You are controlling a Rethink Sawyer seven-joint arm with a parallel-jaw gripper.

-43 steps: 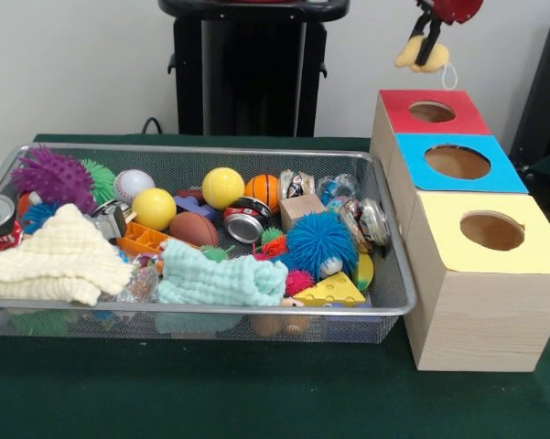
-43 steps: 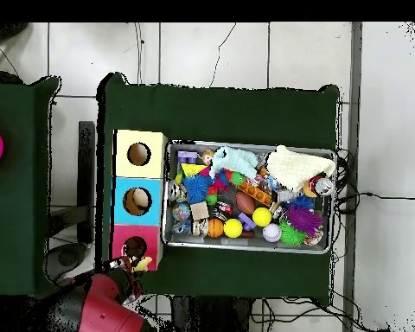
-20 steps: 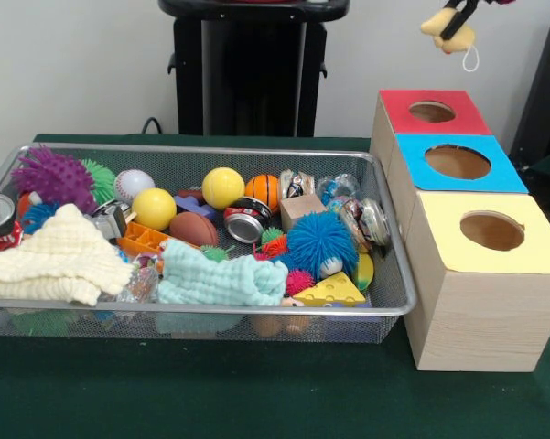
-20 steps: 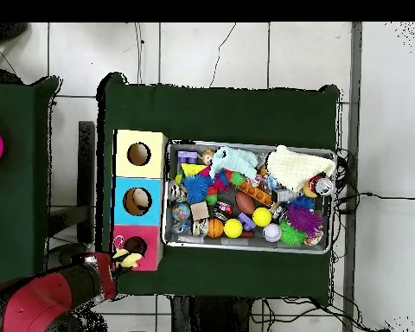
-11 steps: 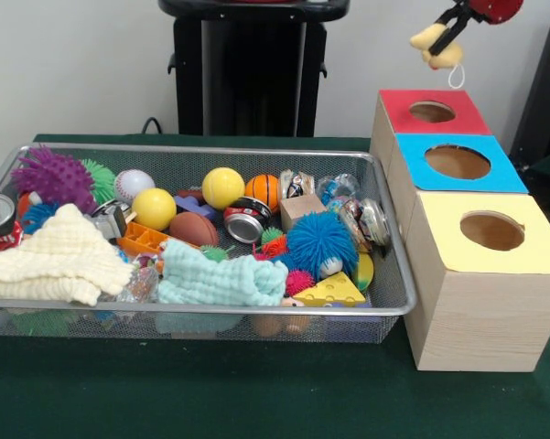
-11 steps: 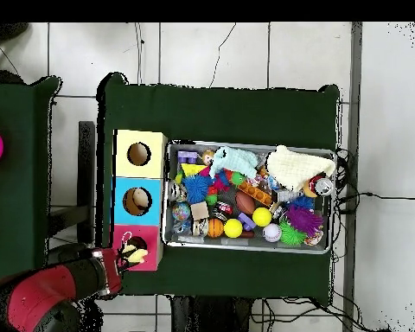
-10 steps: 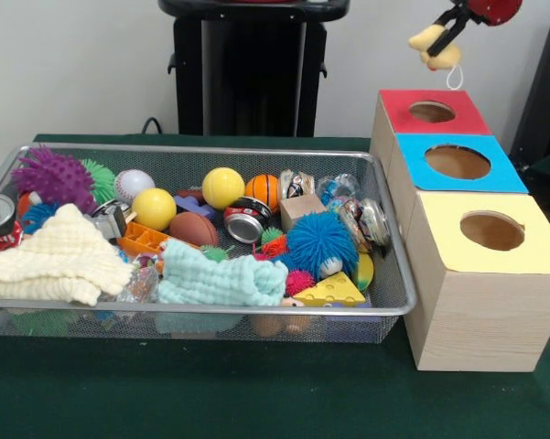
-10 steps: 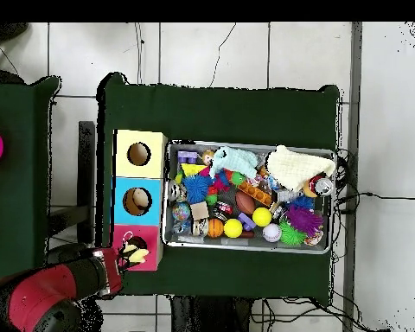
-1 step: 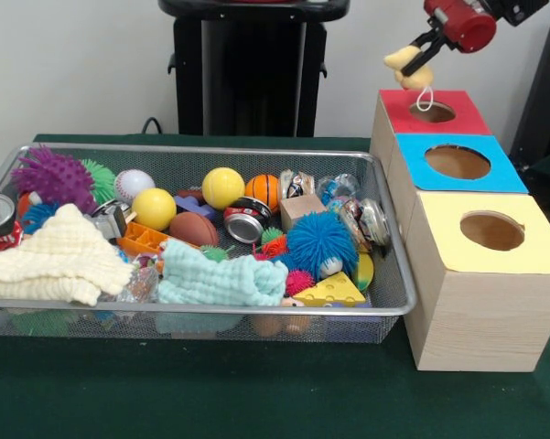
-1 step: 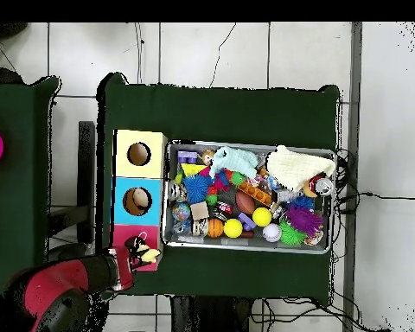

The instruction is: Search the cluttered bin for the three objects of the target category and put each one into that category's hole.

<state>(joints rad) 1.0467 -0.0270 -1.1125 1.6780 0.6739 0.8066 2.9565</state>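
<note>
Mesh bin (image 9: 389, 302): left of the red-topped box (image 9: 398, 110), on green worktop; balls, cloths, cans inside. Plush toy (image 9: 410, 64): hanging just above that box's hole (image 9: 432, 112), loop dangling at its rim. Pincer (image 9: 430, 41): pinching plush toy. Advice: centre toy over hole, lower before release.

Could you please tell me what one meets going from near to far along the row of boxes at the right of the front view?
Yellow box → blue box → red box, with the gripper holding a yellow toy above the red box's hole.
</note>
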